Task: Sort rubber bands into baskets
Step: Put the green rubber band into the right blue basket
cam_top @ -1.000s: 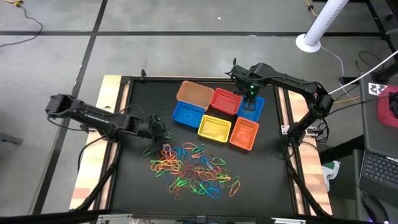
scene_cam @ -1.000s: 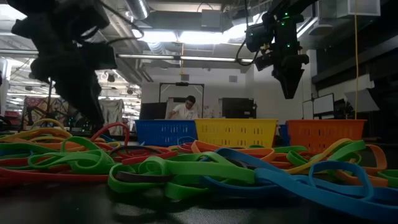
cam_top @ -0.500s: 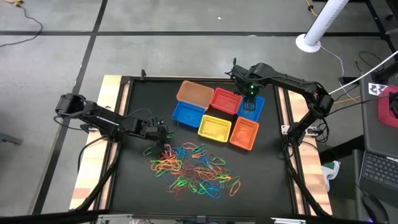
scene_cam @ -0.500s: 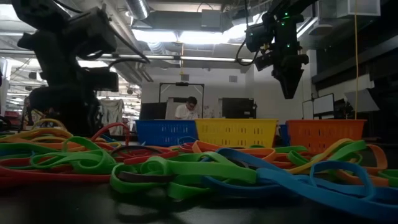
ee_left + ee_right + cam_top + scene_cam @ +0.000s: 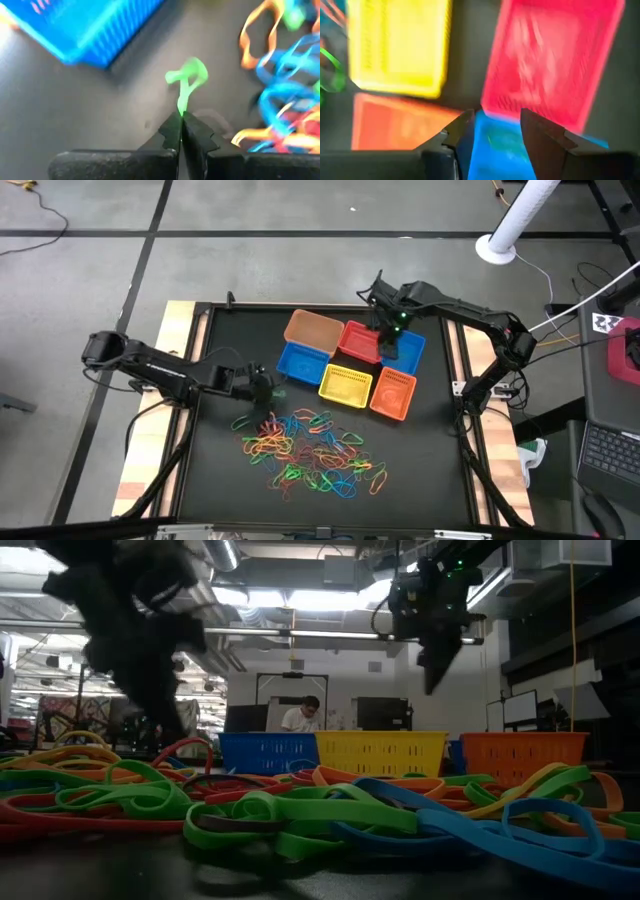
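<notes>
High view: left gripper (image 5: pixel 266 386) sits at the far-left edge of the rubber bands (image 5: pixel 305 448), right by the nearer blue basket (image 5: pixel 301 361); right gripper (image 5: pixel 389 340) hangs over the baskets, well apart from the pile. Low view: left arm has stayed at about the same height since half a second ago. Left wrist view: jaws pinched tight on a green band (image 5: pixel 187 80), band pointing forward, blue basket ahead. Right wrist view: jaws spread, empty, above other blue basket.

Black table (image 5: pixel 220 470) carries 6 baskets (image 5: pixel 345 385) and seemingly dozens of rubber bands (image 5: pixel 310 450).
</notes>
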